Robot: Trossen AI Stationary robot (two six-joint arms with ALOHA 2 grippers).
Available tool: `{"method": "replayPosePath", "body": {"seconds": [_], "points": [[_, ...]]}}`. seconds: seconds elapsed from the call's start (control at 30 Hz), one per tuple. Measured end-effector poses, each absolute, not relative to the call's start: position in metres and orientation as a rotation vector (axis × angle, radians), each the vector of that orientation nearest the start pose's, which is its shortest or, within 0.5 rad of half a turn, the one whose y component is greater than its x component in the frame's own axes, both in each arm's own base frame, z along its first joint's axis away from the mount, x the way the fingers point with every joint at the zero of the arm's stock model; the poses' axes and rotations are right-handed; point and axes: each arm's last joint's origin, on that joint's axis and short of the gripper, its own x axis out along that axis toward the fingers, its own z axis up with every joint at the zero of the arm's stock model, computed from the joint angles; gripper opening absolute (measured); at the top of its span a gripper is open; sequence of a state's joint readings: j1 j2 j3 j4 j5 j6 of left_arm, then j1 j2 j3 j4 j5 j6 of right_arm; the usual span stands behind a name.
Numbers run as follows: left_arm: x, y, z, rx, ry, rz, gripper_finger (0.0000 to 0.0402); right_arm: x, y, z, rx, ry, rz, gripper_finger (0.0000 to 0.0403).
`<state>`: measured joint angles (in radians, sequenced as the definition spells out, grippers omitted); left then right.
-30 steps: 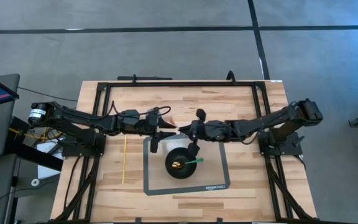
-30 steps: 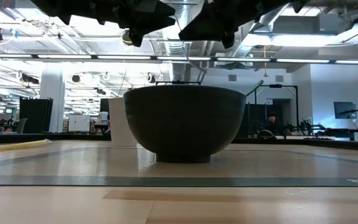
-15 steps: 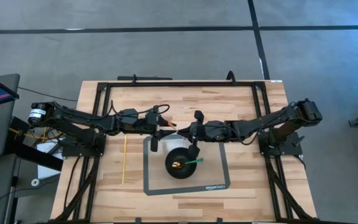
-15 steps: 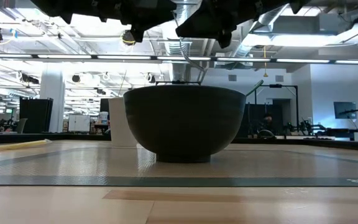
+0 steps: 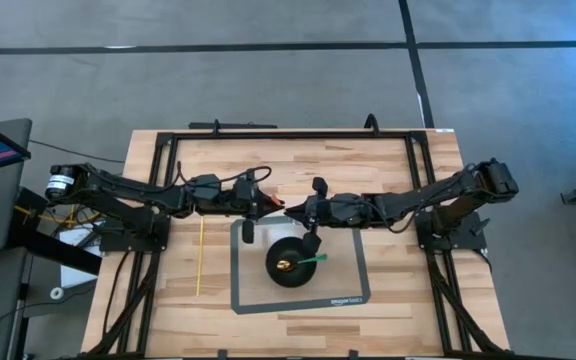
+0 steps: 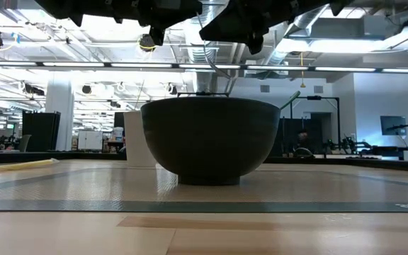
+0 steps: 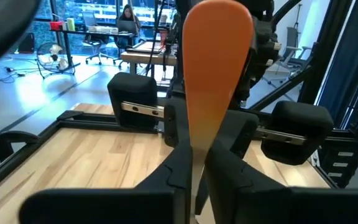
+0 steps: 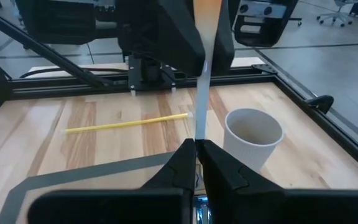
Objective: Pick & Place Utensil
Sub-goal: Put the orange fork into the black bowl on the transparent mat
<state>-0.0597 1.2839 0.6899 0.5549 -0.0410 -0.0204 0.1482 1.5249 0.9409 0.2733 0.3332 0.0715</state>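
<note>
Near the middle of the high view, both grippers meet above the desk (image 5: 388, 290), apparently handing over an orange utensil (image 7: 216, 81). The left gripper (image 5: 264, 205) and right gripper (image 5: 293, 211) each have jaws pinching it, above the black bowl (image 5: 290, 264) holding a green utensil (image 5: 313, 259).

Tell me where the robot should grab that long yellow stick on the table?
Around its middle, from straight above, fingers closing across its thin width. The yellow stick lies flat on bare wood beside the mat, nothing touching it. Both the left gripper and right gripper are clamped on the orange utensil.
</note>
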Motion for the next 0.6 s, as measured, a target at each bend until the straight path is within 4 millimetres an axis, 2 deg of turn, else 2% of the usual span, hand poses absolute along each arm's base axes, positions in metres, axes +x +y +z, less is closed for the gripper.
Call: {"method": "replayPosePath", "body": {"seconds": [0.13,0.33,0.6], "points": [[0.278,-0.016,0.266,-0.02,0.04,-0.024,0.0044,0.334,0.04,0.253,0.001,0.297,-0.194,0.0029],[0.278,-0.018,0.266,-0.021,0.04,-0.035,0.0021,0.333,0.046,0.253,-0.011,0.3,-0.176,0.0054],[0.275,-0.043,0.263,-0.016,0.055,-0.105,0.0027,0.329,0.061,0.254,-0.069,0.305,-0.123,0.0073]]}}
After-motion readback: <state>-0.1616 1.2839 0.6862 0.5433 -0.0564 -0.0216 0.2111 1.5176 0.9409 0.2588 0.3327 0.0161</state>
